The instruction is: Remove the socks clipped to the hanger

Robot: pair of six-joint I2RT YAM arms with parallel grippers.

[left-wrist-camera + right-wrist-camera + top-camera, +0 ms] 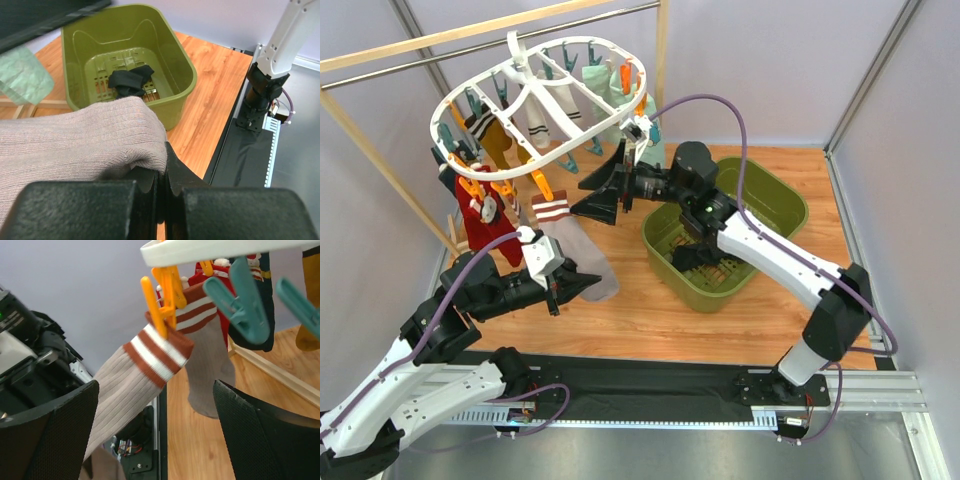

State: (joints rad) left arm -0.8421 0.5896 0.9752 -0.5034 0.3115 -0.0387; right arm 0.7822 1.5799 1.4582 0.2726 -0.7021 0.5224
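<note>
Left claw (161, 172) is clamped shut on the lower end of the grey sock (75, 140). Its brown-striped cuff hangs from an orange clip (167, 290) under the hanger (210, 250). My right claw (156, 390) gapes fully wide, gripping nothing, that cuff still beyond its fingertips just below the hanger.

Pale lilac walls (770, 70), wood-grain tabletop (740, 330) (black mat (650, 385) along its near edge), wooden rail frame (420, 43).
</note>
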